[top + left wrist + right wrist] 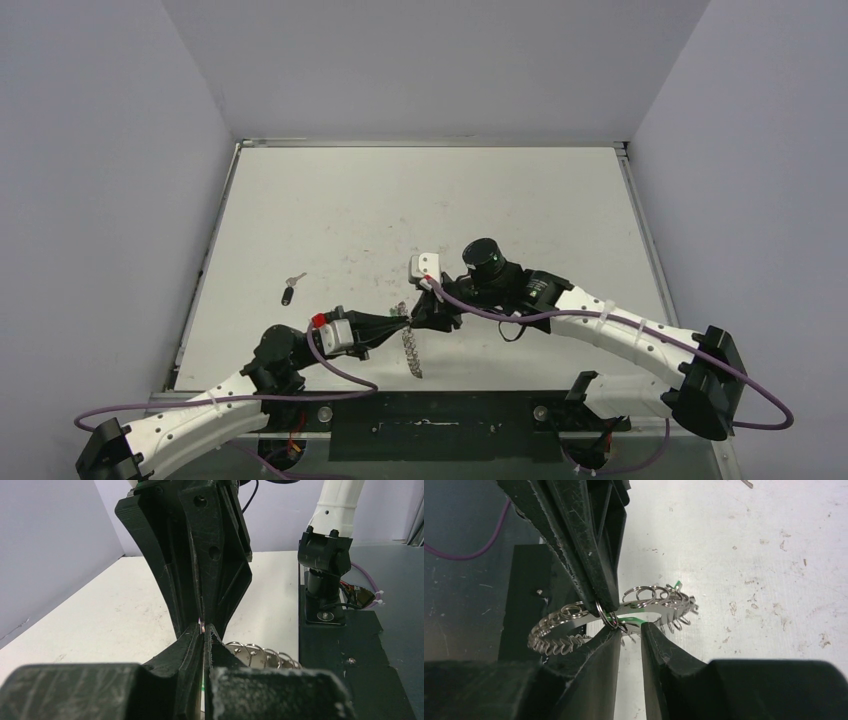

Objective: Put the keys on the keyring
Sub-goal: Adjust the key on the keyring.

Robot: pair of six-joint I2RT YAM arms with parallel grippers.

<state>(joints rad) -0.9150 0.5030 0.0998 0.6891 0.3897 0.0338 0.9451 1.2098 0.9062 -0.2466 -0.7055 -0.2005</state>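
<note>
The keyring [411, 352] hangs on edge between the two grippers near the table's front. My left gripper [402, 322] is shut on a small wire loop at the rim; the pinch shows in the left wrist view [204, 629]. In the right wrist view the scalloped keyring [569, 621] lies across, with a bit of green key [635, 620] just under it. My right gripper [630, 626] stands narrowly open, its tips against the rim and holding nothing. The black-headed key [287, 295] and the silver key [296, 279] lie together on the table to the left.
The white table [420, 200] is scuffed and walled by grey panels on three sides. A black mounting plate [430, 425] runs along the near edge under the arm bases. The right arm's base [325, 565] stands at the front right, well away from the keyring.
</note>
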